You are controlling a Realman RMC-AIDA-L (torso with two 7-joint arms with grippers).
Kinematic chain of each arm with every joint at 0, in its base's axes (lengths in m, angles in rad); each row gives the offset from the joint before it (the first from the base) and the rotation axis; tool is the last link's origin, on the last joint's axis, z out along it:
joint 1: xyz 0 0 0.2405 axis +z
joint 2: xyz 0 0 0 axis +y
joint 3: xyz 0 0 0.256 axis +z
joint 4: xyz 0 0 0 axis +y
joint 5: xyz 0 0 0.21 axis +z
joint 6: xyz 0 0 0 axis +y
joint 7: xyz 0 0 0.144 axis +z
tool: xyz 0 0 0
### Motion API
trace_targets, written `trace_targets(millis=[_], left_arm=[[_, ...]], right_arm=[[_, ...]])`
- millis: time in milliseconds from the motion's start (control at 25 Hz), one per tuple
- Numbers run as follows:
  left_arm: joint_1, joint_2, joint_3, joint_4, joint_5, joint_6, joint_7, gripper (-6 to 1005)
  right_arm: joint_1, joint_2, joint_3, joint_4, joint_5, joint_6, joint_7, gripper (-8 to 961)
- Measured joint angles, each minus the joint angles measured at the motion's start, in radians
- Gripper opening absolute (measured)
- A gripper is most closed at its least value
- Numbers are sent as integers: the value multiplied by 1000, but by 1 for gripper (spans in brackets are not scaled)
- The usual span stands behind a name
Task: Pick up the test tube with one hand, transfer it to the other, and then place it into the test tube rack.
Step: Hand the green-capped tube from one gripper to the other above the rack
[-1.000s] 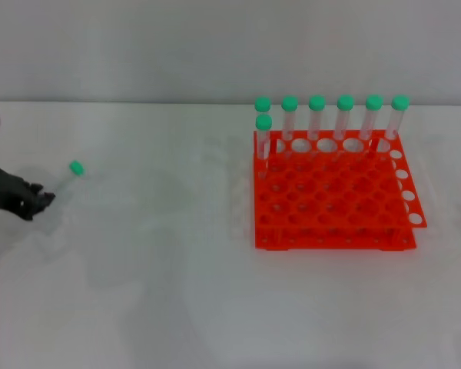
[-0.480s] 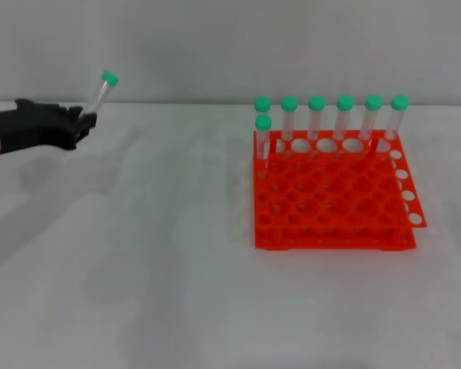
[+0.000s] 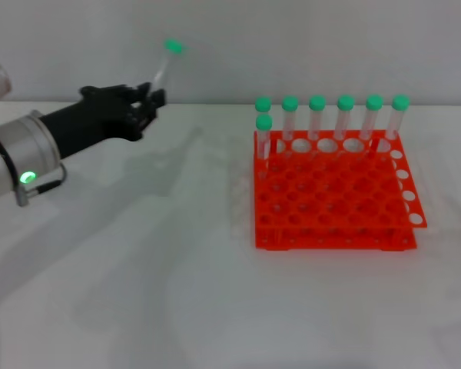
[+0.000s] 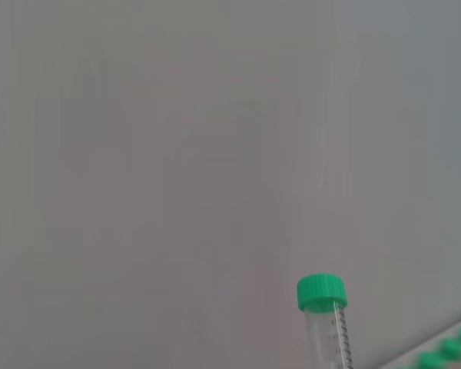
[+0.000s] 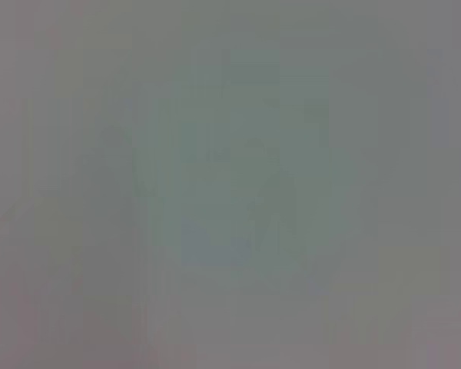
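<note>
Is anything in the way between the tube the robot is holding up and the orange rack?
Nothing visible is. The left hand holds the test tube up in the air, and only bare white table lies between it and the test tube rack. The right hand isn't in view.

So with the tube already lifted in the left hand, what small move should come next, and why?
Probably keep the left hand moving right, toward the test tube rack: the test tube is held clear of the table, cap up, while the test tube rack stands far to the right and no right hand is in view.
</note>
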Motion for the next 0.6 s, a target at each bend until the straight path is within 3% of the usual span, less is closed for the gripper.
trace_targets(millis=[160, 320, 480, 600], left_arm=[[21, -1, 107, -10, -103, 63, 64, 195], [37, -1, 208, -11, -187, 125, 114, 195], [42, 0, 317, -11, -225, 163, 161, 195], [42, 0, 398, -10, -247, 173, 187, 195]], right_arm=[[-12, -41, -273, -166, -20, 7, 256, 855], [48, -64, -386, -261, -109, 10, 449, 855], [153, -46, -395, -276, -219, 26, 556, 854], [222, -20, -396, -273, -291, 53, 603, 854]])
